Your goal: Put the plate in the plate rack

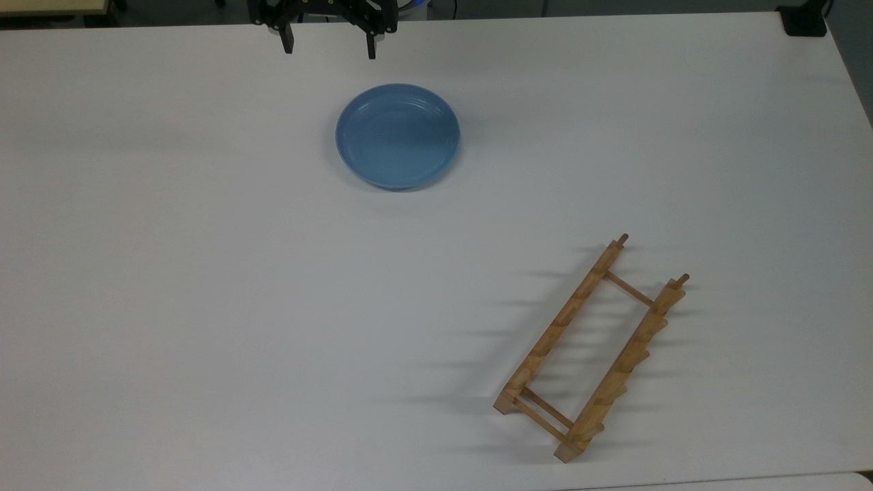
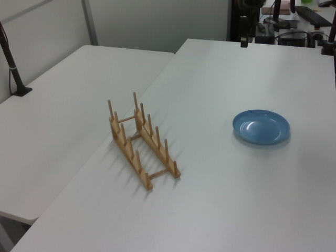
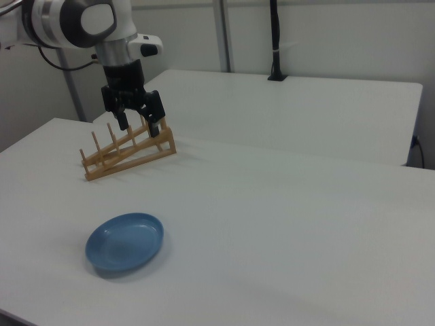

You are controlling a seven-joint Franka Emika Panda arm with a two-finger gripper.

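Note:
The light-blue plate [image 1: 397,135] lies flat on the white table [image 1: 204,273], right side up, also visible as the plate [image 2: 261,126] and the plate [image 3: 125,242]. The wooden plate rack [image 1: 592,351] stands empty toward the top view's lower right, its pegs upright; it shows as the rack [image 2: 142,142] and the rack [image 3: 127,153]. My gripper [image 1: 329,46] hangs open above the table at the top view's upper edge, up and left of the plate, holding nothing. In the right view the gripper [image 3: 139,125] hovers in the air, overlapping the rack in the picture.
A second white table [image 2: 63,105] adjoins along a seam beyond the rack. A black post [image 3: 275,41] is clamped at its far edge. A black object [image 1: 805,20] sits at the top view's upper right corner.

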